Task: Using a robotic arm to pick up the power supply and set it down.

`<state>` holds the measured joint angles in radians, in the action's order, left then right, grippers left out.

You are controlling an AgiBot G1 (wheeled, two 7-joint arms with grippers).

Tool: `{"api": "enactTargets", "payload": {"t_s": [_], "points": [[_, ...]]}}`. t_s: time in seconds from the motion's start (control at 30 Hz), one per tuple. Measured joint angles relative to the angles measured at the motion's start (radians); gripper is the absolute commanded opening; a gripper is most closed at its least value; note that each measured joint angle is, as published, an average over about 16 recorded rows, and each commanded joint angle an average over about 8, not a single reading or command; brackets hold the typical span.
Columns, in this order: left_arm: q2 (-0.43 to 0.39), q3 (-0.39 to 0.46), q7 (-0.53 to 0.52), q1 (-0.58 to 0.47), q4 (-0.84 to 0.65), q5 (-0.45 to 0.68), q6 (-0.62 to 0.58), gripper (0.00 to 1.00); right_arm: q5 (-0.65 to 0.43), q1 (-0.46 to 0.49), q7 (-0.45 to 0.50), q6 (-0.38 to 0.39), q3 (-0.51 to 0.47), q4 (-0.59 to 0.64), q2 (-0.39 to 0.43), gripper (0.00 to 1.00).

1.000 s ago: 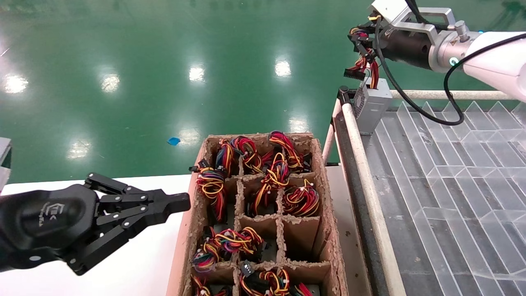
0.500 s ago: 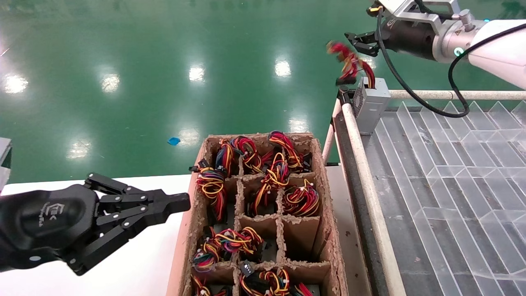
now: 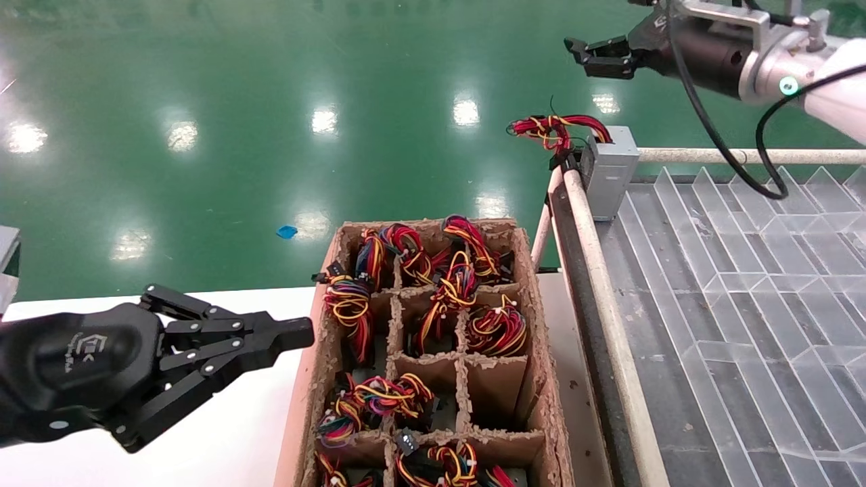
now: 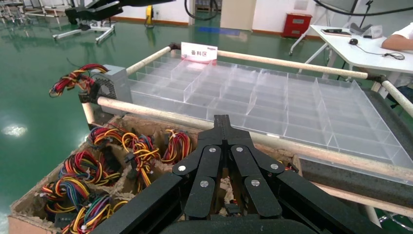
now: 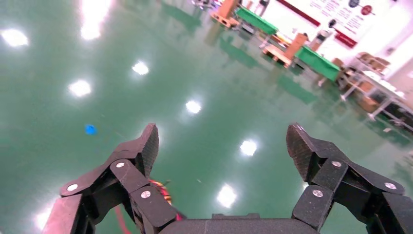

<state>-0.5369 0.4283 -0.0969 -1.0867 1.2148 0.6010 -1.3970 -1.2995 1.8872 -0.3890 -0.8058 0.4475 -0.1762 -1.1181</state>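
My left end effector (image 3: 284,336) idled clenched on nothing beside the cardboard crate (image 3: 541,379) of wire bundles. The power supply (image 3: 609,169) stood at the tray's (image 3: 744,284) far-left corner, likely heavy and rigid, its wires floppy; I'd grip the casing. My right end effector (image 3: 595,57) hung released above.

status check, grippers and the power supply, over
Right gripper open, empty, above the power supply. Supply stands in the clear tray's corner, wires over the rail. Left gripper shut, beside the cardboard box.

Bright overhead lamps, white glare spots on glossy green floor (image 3: 203,101), sharp focus
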Motion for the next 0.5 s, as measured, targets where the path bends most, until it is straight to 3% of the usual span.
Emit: {"api": "enactTargets", "payload": {"t_s": [0.23,0.27,0.5], "points": [[0.0,0.0,0.0,0.0,0.0,0.0,0.0,0.93,0.073,-0.107,0.076,-0.09,-0.021,-0.146,0.066,1.0],[0.0,0.0,0.0,0.0,0.0,0.0,0.0,1.0,0.084,-0.122,0.087,-0.103,-0.024,-0.167,0.076,1.0],[0.0,0.0,0.0,0.0,0.0,0.0,0.0,1.0,0.159,-0.229,0.163,-0.194,-0.046,-0.313,0.143,1.0]]}}
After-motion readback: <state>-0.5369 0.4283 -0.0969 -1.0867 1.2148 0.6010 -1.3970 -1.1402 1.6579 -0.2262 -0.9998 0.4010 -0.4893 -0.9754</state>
